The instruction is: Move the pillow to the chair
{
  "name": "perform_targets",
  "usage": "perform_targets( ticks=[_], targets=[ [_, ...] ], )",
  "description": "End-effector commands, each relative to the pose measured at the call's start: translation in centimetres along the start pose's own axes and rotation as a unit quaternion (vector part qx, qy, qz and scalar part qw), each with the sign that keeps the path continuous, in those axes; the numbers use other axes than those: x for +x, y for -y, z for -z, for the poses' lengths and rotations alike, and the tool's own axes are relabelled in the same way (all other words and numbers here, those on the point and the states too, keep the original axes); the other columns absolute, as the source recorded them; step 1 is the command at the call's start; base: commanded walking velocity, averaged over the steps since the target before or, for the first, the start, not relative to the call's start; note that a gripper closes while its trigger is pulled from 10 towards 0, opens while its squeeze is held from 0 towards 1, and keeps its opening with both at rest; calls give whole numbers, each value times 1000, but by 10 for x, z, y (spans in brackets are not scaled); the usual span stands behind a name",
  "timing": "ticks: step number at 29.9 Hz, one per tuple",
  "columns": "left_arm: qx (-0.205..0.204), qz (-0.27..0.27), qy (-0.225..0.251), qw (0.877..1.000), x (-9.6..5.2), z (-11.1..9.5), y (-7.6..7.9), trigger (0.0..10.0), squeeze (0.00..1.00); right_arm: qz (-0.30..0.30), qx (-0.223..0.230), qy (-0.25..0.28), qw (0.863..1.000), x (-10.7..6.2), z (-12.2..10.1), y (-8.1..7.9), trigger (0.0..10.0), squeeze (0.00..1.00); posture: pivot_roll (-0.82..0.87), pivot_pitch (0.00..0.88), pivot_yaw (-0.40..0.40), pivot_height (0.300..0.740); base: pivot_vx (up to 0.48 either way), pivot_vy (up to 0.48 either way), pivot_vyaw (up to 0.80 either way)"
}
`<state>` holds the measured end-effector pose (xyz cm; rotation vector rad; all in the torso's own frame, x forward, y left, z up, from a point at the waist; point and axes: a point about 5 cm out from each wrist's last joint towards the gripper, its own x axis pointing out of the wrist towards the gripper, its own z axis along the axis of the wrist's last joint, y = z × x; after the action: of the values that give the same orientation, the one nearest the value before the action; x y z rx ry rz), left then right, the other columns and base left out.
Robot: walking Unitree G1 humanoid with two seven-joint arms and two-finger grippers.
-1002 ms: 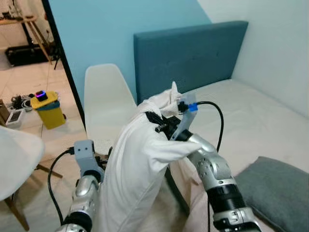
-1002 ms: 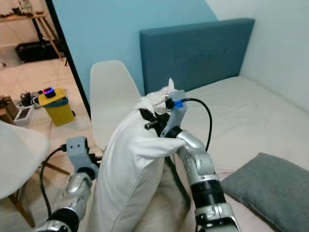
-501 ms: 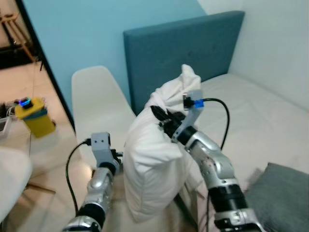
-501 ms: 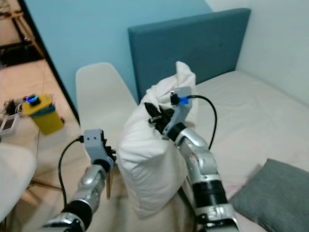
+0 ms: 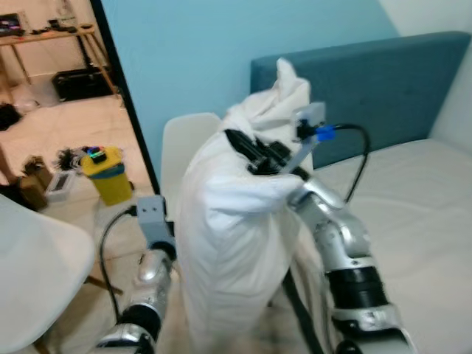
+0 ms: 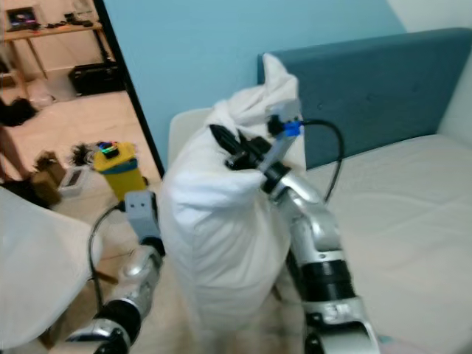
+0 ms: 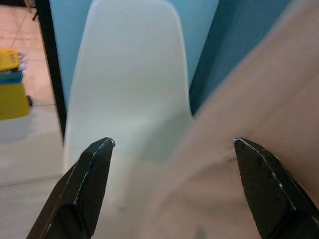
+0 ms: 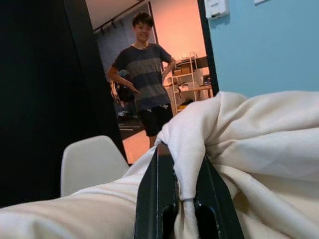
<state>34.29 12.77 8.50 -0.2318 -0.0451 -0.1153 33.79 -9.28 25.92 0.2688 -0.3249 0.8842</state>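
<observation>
White pillow (image 5: 228,243) held upright in the air, long axis vertical, bunched top corner pointing up, in front of the white chair (image 5: 181,158) by the bed (image 5: 413,214). Right gripper (image 8: 178,186) clamped on a fold of it near the top. Left gripper (image 7: 172,149) fingers spread apart beside the pillow, facing the chair.

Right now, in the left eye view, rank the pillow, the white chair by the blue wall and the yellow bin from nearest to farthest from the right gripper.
1. Pillow: pinched in the right gripper, held upright before the robot.
2. White chair: just behind the pillow, against the blue wall.
3. Yellow bin: farthest, on the floor beyond the doorway, toward the robot's left.
</observation>
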Motion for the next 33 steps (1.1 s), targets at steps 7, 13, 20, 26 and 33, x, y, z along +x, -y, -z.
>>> perform_targets(
  ticks=[7,13,20,26,33],
  targets=[
    [4,-14,67,998,11,-30,-3,10000,0,-124,-43,48,990,33,-30,-36,10000,0,41,0,19,740,361,0,0],
    [9,-24,93,995,13,-42,-6,10000,0,-139,-36,38,989,38,-25,-39,10000,0,56,0,8,740,360,0,800],
    [26,-33,82,996,9,-35,-5,10000,0,-126,-23,31,991,38,-19,-35,10000,0,67,0,2,740,258,0,329],
    [40,-45,82,995,8,-34,-2,10000,0,-129,-10,37,991,35,-18,-33,10000,0,64,0,4,740,0,0,0],
    [54,-66,76,993,7,-31,0,10000,0,2,-49,-3,999,12,6,10,10000,0,55,0,9,740,0,0,0]
  ],
)
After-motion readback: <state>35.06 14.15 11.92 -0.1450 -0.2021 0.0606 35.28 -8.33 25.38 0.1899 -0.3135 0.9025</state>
